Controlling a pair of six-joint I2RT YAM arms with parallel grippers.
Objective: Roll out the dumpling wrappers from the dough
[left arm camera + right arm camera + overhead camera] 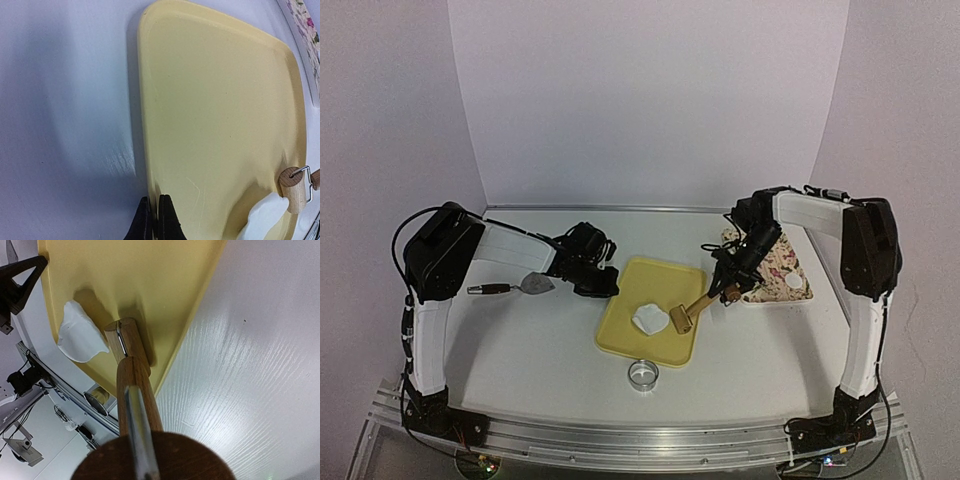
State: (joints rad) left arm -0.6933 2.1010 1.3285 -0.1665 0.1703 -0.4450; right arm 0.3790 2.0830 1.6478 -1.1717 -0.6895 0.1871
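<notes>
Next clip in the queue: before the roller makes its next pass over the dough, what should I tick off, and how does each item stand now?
1. Roller held by the right gripper: ok, its handle runs up into the gripper.
2. Roller head touching the dough: ok, at the lump's edge.
3. Dough on the yellow tray: ok; it is a thick, uneven lump, not flat.
4. Left gripper steadying the tray: shut, tips at the tray's rim; whether it presses down, cannot tell.
5. Ring cutter out of the way: ok, on the table beside the tray.
6. Wrapper on the patterned tray: ok.
</notes>
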